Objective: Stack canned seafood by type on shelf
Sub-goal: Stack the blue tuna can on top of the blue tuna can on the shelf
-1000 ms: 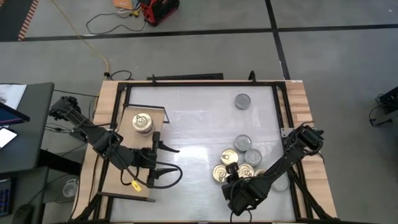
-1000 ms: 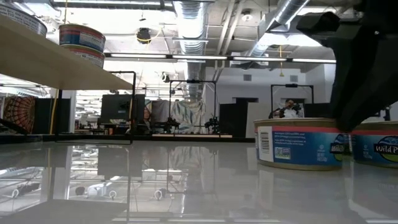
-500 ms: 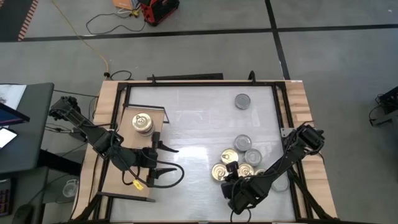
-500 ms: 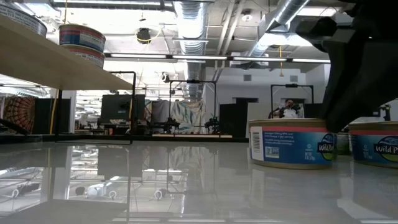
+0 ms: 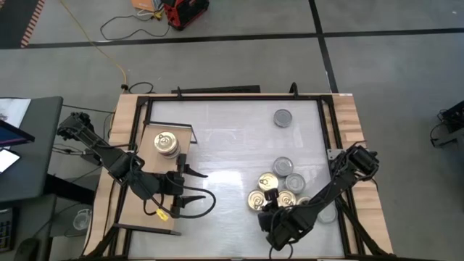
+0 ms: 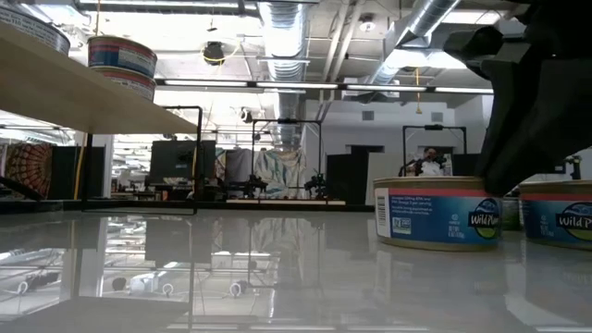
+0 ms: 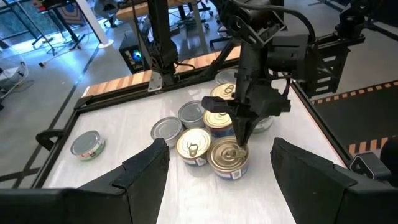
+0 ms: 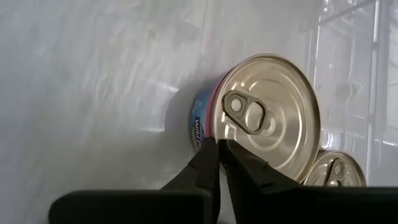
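Gold-topped tins make up most of a cluster on the right half of the white bench, with a few plain silver-grey tops among them. At the near edge of that cluster sits a gold pull-tab tin, and the right gripper is down at its rim. The right wrist view shows its two dark fingers pressed together with hardly a gap, their tips touching the tin's edge just below the pull tab; they are closed against the rim and do not wrap the tin. From the left wrist view the same fingers come down as a single point onto the top of that tin, with another gold-topped tin just beside it and a silver-grey one behind. In the low view the tin stands flat on the bench, its blue and red label facing the camera, the dark arm above it.

One lone silver-grey tin sits well apart near the far edge of the bench.

On the left stands the shelf, a light wooden board in a thin black frame. A stack of gold-topped tins rests on its far end. The left gripper hovers off the shelf's right edge, over the bench, with its fingers spread wide apart and nothing between them
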